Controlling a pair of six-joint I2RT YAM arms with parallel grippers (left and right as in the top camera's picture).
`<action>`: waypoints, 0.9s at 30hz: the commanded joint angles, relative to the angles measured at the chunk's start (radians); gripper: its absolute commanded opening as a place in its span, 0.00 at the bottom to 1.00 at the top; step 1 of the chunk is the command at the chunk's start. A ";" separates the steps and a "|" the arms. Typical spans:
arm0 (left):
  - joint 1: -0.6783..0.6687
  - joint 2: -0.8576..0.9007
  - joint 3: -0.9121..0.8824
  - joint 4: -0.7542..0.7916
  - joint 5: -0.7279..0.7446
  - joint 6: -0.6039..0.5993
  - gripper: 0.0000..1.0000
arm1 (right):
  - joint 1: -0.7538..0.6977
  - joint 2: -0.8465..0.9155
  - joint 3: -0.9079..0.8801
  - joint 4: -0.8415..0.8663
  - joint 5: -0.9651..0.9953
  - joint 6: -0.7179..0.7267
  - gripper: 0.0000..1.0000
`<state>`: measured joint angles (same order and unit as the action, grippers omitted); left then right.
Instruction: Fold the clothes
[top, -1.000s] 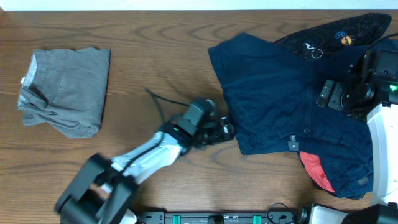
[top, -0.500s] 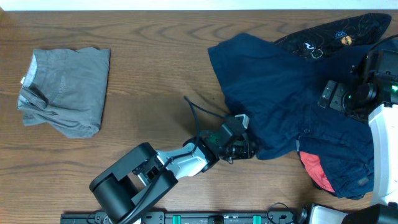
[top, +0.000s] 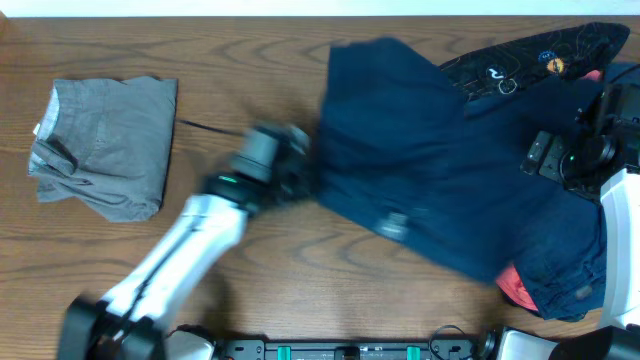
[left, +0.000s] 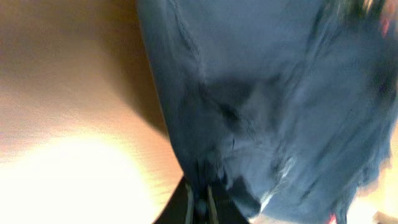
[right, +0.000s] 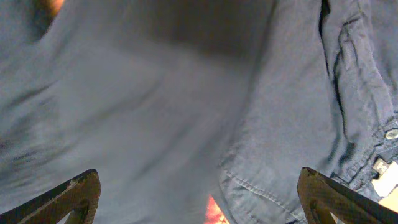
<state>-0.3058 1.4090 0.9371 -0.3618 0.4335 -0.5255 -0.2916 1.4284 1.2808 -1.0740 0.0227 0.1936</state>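
Note:
The dark navy trousers (top: 440, 160) lie spread over the right half of the table, their left edge pulled out and blurred. My left gripper (top: 303, 180) is at that edge. In the left wrist view it (left: 200, 200) is shut on the navy cloth (left: 261, 106). My right gripper (top: 541, 156) hovers over the trousers' right part. In the right wrist view it (right: 202, 198) is open, with navy fabric (right: 186, 106) below the wide-apart fingertips (right: 81, 194). A grey garment (top: 105, 145) lies folded at the far left.
A black printed garment (top: 540, 55) lies at the back right, partly under the trousers. A red garment (top: 518, 290) pokes out from under their front right edge and also shows as a red garment patch (right: 214, 211) in the right wrist view. Bare wooden table (top: 250, 60) separates the grey garment and the trousers.
My left gripper shut on the trousers' front edge and swung left and toward the back, dragging the cloth with it. The right gripper stayed open, nearly still.

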 joint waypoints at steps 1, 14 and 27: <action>0.175 -0.059 0.090 0.016 -0.117 0.120 0.16 | -0.006 -0.018 0.006 0.002 -0.003 -0.008 0.99; 0.307 -0.055 0.114 -0.412 0.012 0.120 0.98 | -0.004 -0.018 0.006 -0.004 -0.083 -0.008 0.99; -0.066 -0.051 -0.127 -0.381 0.011 -0.336 0.98 | -0.002 -0.014 0.005 -0.006 -0.083 -0.019 0.99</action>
<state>-0.3065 1.3521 0.8772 -0.7845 0.4419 -0.6731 -0.2916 1.4273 1.2808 -1.0786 -0.0532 0.1867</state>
